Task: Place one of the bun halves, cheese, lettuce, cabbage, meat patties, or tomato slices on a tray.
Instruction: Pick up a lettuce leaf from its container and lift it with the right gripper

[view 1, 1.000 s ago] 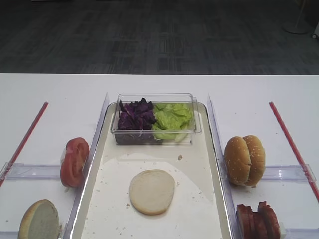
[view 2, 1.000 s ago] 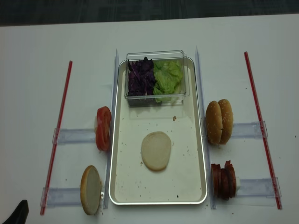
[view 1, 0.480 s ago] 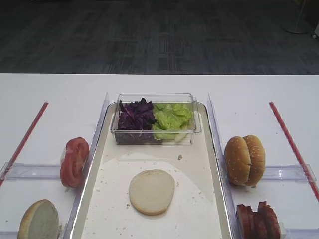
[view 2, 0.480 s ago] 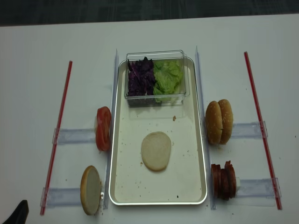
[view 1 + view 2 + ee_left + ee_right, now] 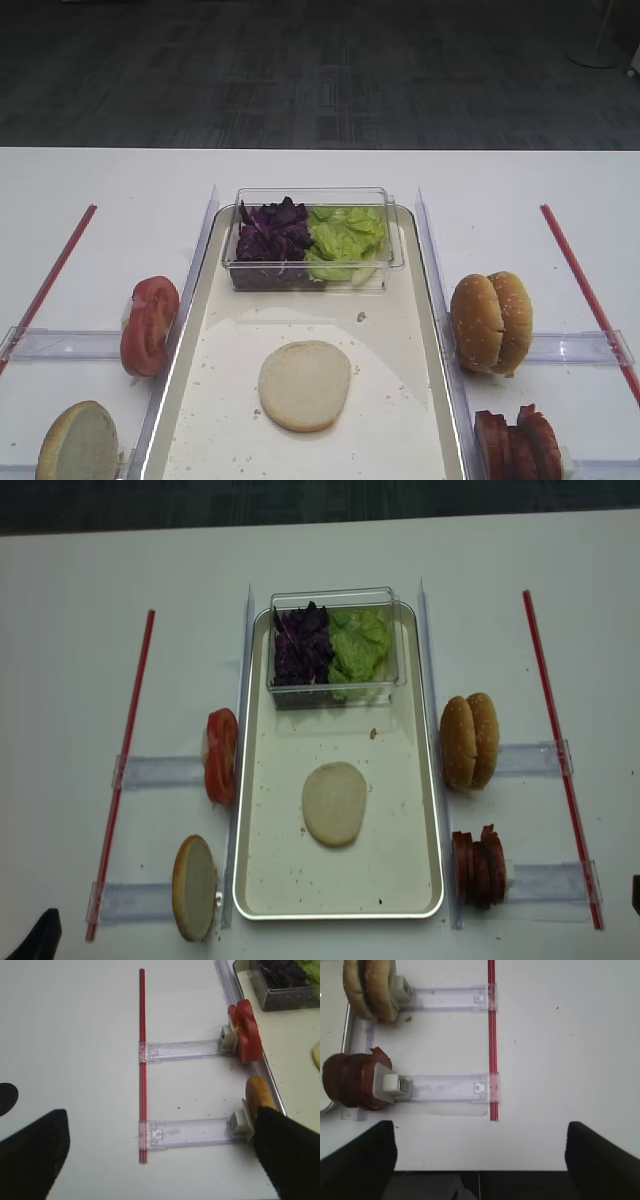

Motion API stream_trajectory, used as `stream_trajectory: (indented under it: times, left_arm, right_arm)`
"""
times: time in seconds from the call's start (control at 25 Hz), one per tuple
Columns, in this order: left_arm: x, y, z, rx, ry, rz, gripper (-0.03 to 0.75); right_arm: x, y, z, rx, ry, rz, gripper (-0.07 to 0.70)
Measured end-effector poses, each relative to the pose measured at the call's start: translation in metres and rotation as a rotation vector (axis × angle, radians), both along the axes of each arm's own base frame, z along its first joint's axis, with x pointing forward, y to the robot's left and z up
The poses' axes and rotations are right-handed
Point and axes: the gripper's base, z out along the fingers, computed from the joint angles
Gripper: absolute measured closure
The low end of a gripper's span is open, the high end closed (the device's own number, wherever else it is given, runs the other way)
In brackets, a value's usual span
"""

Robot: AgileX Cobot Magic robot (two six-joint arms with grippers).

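The cream tray lies mid-table with one pale bun half flat on it, cut face up. Seeded bun halves and meat patties stand on edge to its right, also in the right wrist view as bun halves and patties. Left of the tray are tomato slices and another bun half. Cabbage and lettuce fill the box. Cheese is out of view. My right gripper is open over bare table near the front edge. My left gripper is open, empty, left of the bun half.
A clear plastic box sits at the tray's far end. Red strips run down both sides of the table. Clear plastic holders reach out from the tray. The table's front edge lies just below the right gripper.
A small dark bit of the right arm now shows at the lower right edge of the realsense view. The food and the left arm are as before.
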Motion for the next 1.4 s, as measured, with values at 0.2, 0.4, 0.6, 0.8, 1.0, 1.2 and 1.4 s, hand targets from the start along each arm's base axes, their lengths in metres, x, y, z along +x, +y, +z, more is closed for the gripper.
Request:
stream_trajectory:
  times: [0.2,0.4,0.6,0.8,1.0,1.2,1.4]
  left_arm:
    - [0.0,0.0,0.0,0.0,0.0,0.0,0.026]
    - [0.0,0.0,0.0,0.0,0.0,0.0,0.026]
    - [0.0,0.0,0.0,0.0,0.0,0.0,0.026]
    - [0.0,0.0,0.0,0.0,0.0,0.0,0.026]
    - [0.0,0.0,0.0,0.0,0.0,0.0,0.026]
    - [0.0,0.0,0.0,0.0,0.0,0.0,0.026]
    - [0.0,0.0,0.0,0.0,0.0,0.0,0.026]
  right_arm:
    - [0.016,0.0,-0.005,0.0,0.122,0.0,-0.06]
    - [0.035,0.001,-0.013,0.008,0.274,0.002,-0.06]
    - [0.053,0.001,-0.02,0.009,0.399,0.009,-0.06]
    - [0.062,0.001,-0.027,0.01,0.472,0.008,-0.06]
    - [0.064,0.001,-0.027,0.01,0.478,0.008,-0.06]
    - [0.076,0.001,-0.017,0.01,0.472,0.008,-0.06]
    - [0.106,0.001,-0.003,0.006,0.487,0.017,-0.06]
